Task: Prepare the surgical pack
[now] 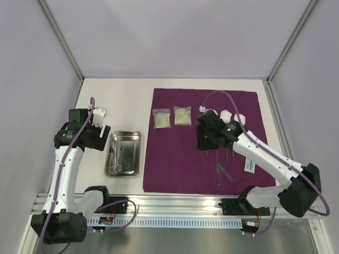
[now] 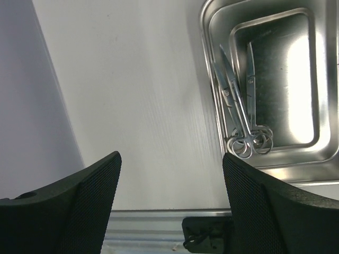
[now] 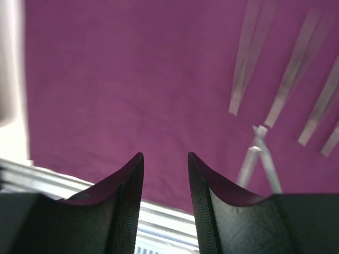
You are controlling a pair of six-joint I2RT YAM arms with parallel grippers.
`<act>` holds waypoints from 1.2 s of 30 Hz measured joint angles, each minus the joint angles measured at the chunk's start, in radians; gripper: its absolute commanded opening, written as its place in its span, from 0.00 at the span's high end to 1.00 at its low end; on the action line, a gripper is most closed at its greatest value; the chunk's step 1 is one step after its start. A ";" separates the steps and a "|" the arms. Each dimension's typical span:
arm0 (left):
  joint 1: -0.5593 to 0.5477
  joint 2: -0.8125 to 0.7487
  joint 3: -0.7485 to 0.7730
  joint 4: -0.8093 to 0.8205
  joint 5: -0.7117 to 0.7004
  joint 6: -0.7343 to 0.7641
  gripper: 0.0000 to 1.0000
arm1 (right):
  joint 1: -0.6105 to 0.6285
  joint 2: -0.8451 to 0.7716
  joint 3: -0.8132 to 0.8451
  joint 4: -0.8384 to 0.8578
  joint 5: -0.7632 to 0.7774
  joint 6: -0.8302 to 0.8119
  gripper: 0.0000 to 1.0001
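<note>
The left tool [image 2: 170, 159] is hanging over bare bench [image 2: 143, 106] with its jaws standing wide apart and nothing between them. Just to its right the steel tray [image 1: 133, 153] is sitting on the bench, and scissors [image 2: 239, 114] are lying inside it along the side nearest that tool, handles toward the arm bases. The right tool [image 3: 165, 161] is moving fast well above the purple sheet [image 1: 175, 159], its jaws standing a little apart and gripping nothing. The sheet is lying flat beneath this tool and spreading out to its left, ending just beside the tray. Slim metal instruments [image 1: 222, 170] are resting on the sheet just on the base side of the right tool, and they are showing blurred in its wrist view. Two clear packets [image 1: 161, 118] are lying on the sheet to that tool's left, and white pads [image 1: 228, 114] are lying just beyond it.
</note>
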 measured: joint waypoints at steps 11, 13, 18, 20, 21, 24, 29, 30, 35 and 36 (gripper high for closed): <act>0.000 0.225 0.095 0.013 0.244 -0.022 0.19 | -0.334 -0.085 -0.291 -0.174 -0.043 -0.017 0.64; 0.000 0.253 0.113 0.009 0.262 -0.023 0.19 | -0.358 -0.039 -0.312 -0.177 -0.050 -0.017 0.63; 0.000 0.281 0.122 0.002 0.271 -0.023 0.19 | -0.365 0.102 -0.312 -0.175 -0.050 -0.019 0.63; 0.000 0.280 0.121 0.002 0.270 -0.022 0.18 | -0.369 0.142 -0.312 -0.174 -0.050 -0.026 0.62; 0.000 0.278 0.120 0.003 0.270 -0.023 0.18 | -0.372 0.155 -0.311 -0.174 -0.049 -0.037 0.68; 0.000 0.269 0.114 0.003 0.266 -0.023 0.18 | -0.380 0.188 -0.279 -0.179 -0.053 -0.083 0.69; 0.000 0.244 0.112 -0.001 0.234 -0.017 0.18 | -0.384 0.148 -0.166 -0.107 -0.133 -0.237 0.57; 0.000 0.239 0.112 -0.001 0.224 -0.014 0.18 | -0.380 0.118 -0.152 -0.086 -0.146 -0.286 0.57; 0.000 0.227 0.112 0.002 0.167 0.001 0.17 | -0.370 -0.019 -0.169 -0.049 -0.179 -0.493 0.23; 0.000 0.227 0.112 0.003 0.157 0.003 0.17 | -0.370 -0.026 -0.175 -0.052 -0.187 -0.508 0.00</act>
